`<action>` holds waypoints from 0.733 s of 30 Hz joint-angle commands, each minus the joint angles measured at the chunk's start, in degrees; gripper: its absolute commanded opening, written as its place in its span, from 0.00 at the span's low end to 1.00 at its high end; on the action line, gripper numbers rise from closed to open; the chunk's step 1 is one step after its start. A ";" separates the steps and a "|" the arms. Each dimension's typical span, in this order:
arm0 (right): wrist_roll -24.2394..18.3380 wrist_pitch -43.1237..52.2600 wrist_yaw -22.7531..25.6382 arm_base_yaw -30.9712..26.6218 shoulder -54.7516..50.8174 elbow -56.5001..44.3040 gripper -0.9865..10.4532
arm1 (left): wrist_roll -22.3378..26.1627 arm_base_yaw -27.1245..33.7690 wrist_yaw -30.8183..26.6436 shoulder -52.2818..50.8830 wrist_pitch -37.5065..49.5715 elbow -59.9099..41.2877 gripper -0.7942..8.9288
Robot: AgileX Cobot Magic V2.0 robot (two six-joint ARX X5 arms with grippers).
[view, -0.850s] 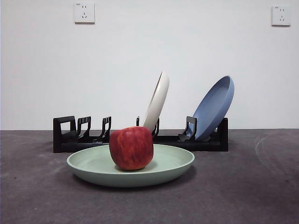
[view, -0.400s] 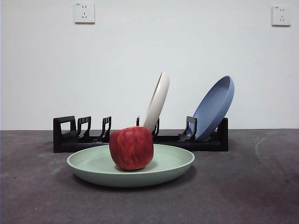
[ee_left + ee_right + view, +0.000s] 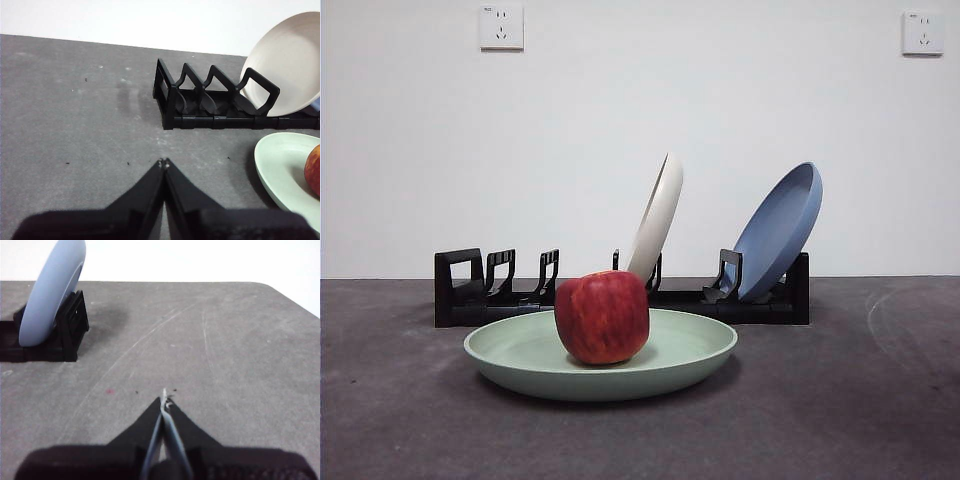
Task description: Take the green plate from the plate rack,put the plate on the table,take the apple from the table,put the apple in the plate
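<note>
Resting flat on the dark grey mottled bench (image 3: 880, 400): large round pale sage-green matte plate (image 3: 670, 362), just in front of the long low black plastic slotted plate rack (image 3: 485, 290). Sitting inside that plate, at about the centre: round dark red apple (image 3: 602, 316). Leaning in the rack toward 1 o'clock: cream-white round plate (image 3: 657, 215) mid-rack, blue round plate (image 3: 778, 230) at the right end. Left claw (image 3: 163, 162) pressed together, empty, above bare bench beside the rack's end. Right claw (image 3: 164, 401) pressed together, empty, above bare bench near the blue plate.
</note>
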 commanded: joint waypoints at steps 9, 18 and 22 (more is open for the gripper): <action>-2.03 -0.11 -1.49 -0.15 -0.11 -0.79 0.09 | 0.55 0.22 -0.22 -0.02 0.57 -0.42 0.08; 0.02 0.17 -1.66 -0.15 -0.07 -0.79 0.09 | 0.55 0.22 -0.22 -0.02 0.57 -0.42 0.08; 0.02 0.17 -1.64 -0.15 -0.07 -0.76 0.09 | 0.55 0.22 -0.22 -0.02 0.57 -0.42 0.08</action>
